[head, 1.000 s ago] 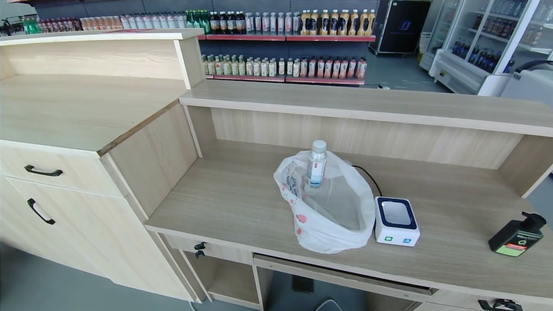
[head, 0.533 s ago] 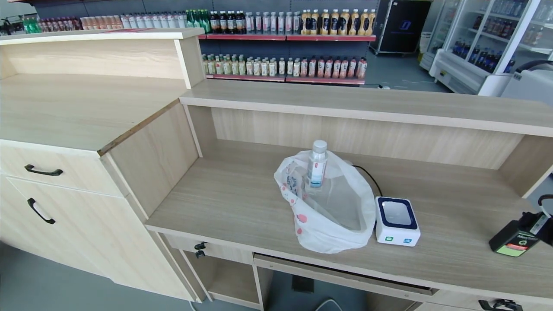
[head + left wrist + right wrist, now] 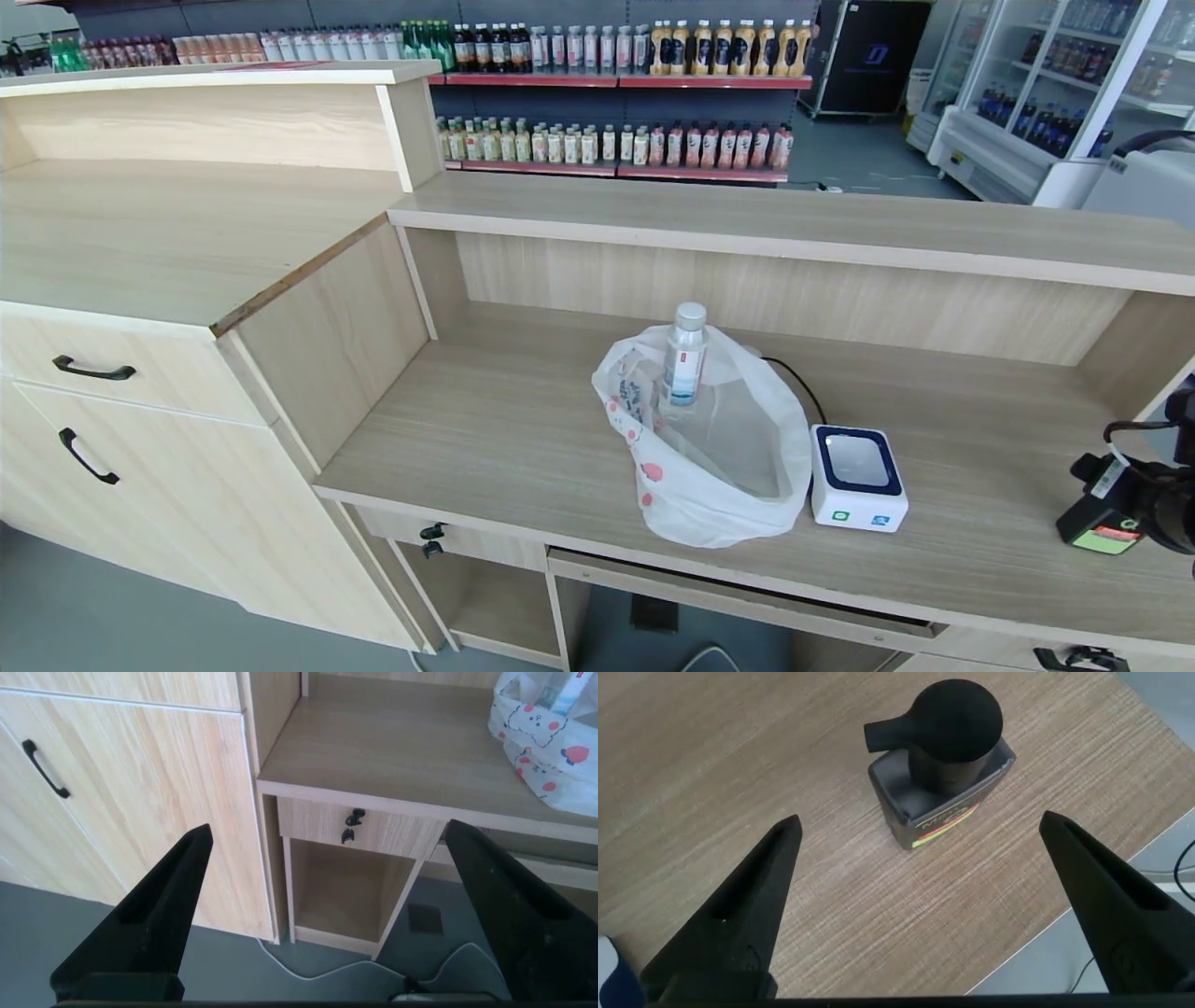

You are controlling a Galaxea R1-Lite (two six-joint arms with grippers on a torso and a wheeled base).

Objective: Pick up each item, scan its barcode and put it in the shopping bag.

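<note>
My right tool (image 3: 920, 821) hangs over the black pump bottle (image 3: 938, 761), its two fingers spread wide to either side of it and touching nothing. The bottle stands upright on the desk (image 3: 523, 439) near its right end, well apart from the other things, with its green and red label facing the front edge. My left tool (image 3: 327, 829) is also spread wide and holds nothing; it hangs low in front of the desk, facing the small drawer (image 3: 360, 826) with a key in its lock, under the desk's left corner. The white shopping bag (image 3: 709, 467), printed with pink spots, sits open in the middle of the desk. A clear water bottle (image 3: 686, 359) with a white cap stands upright inside it, at the back of the bag. Just beside the bag, on its right, lies the white scanner (image 3: 857, 476) with a dark blue frame round its window, and a black cable (image 3: 801, 385) runs from behind it.
</note>
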